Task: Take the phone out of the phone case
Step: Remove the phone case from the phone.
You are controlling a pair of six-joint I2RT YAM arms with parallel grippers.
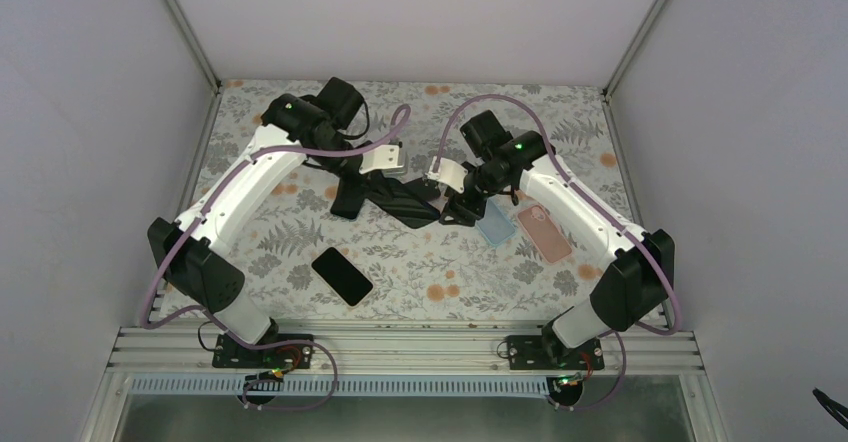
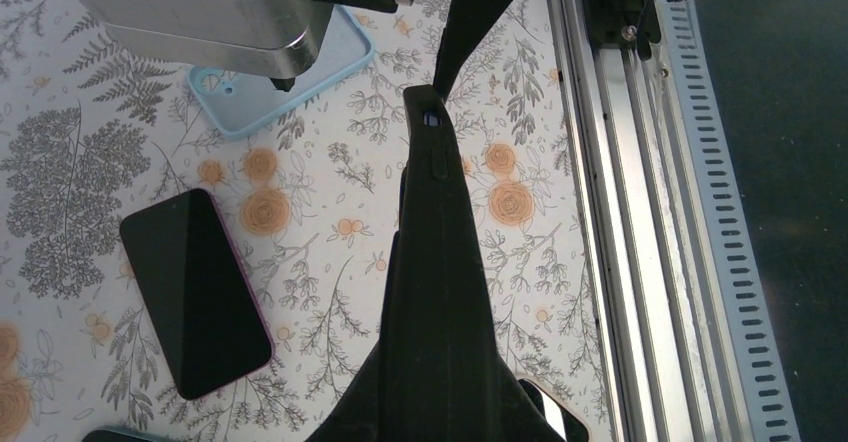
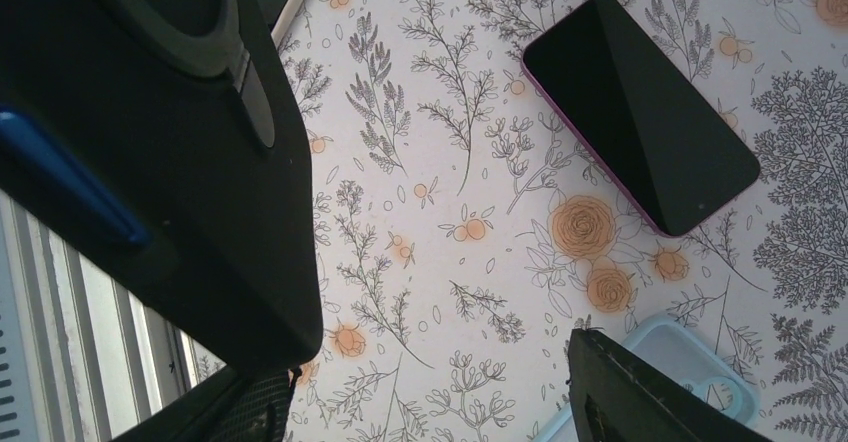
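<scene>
**Between the two grippers: black case held up, phone still inside**

At the left gripper (image 1: 352, 198), the jaws are seen clamped on one end of the black phone case (image 1: 402, 200). This is clearest in the left wrist view, where the case is seen edge-on, rising from between the fingers, with a small button cutout showing near its far end. The right gripper (image 1: 456, 208) is seen in the top view at the case's other end. Its jaws are not yet closed on the case; the right wrist view is half filled by a big dark mass at the left, with one dark finger (image 3: 640, 402) low at the right.

The phone (image 1: 342, 275) is still in the case; another phone is lying flat and screen up on the floral table (image 1: 450, 267), near the front and well apart from both grippers. A pink edge on a third phone, farther back, is shown only by the wrist views.

A light blue case (image 1: 493, 224) is seen just beside the right gripper. In the left wrist view it is partly covered by a grey housing (image 2: 200, 12). A pink case (image 1: 544, 232), just right of the blue one, is shown only in the top view. An aluminium rail (image 2: 600, 212) is seen along the table's near edge.
</scene>
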